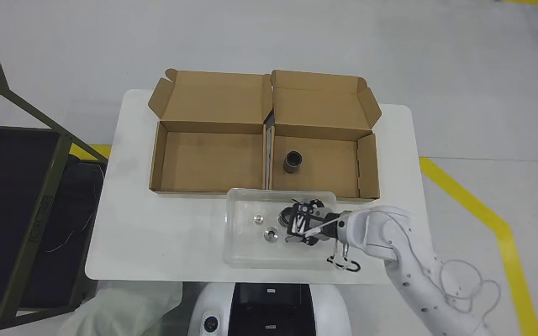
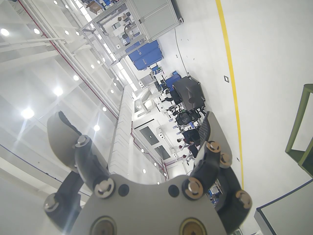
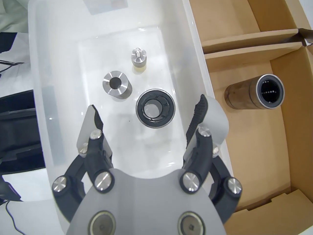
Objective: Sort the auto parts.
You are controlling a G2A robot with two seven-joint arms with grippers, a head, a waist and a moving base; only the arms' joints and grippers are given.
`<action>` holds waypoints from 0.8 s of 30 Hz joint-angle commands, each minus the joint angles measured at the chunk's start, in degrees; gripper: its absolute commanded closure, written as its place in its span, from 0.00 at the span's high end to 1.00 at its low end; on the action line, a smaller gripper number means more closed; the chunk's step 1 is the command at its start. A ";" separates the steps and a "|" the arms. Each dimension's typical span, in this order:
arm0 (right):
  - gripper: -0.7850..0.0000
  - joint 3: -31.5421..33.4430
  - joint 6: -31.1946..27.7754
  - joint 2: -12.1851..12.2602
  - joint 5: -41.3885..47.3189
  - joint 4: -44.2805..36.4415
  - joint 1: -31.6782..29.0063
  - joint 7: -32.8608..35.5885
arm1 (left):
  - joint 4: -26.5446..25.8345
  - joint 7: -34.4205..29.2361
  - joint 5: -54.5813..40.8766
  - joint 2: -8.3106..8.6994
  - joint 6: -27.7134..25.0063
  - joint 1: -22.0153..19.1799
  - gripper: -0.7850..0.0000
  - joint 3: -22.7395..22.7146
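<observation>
Your right gripper [image 3: 148, 110] had its jaws spread wide and empty, hovering right over the black bearing [image 3: 156, 123] in the clear bin [image 3: 193, 37]. Looked like the pick-up step, so next you'd need to lower and pinch its rim. Left gripper [image 2: 133, 121] was spread too.

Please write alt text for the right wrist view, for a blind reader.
The open right claw hangs above a clear bin holding a black ring, a silver bushing and a small silver knob. Beside it, a dark cylinder lies in a cardboard box.
</observation>
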 commanded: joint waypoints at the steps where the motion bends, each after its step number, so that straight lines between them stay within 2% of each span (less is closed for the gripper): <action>1: 0.89 -0.45 0.28 -0.03 -0.63 0.79 0.42 -0.30 | 0.00 0.00 0.00 0.00 0.00 0.00 1.00 0.00; 8: 0.87 -2.28 1.34 -0.23 -2.14 3.91 2.01 -1.55 | 0.00 0.00 0.00 0.00 0.00 0.00 1.00 0.00; 24: 0.71 -5.96 3.08 -0.89 -3.36 8.96 5.11 -3.98 | 0.00 0.00 0.00 0.00 0.00 0.00 1.00 0.00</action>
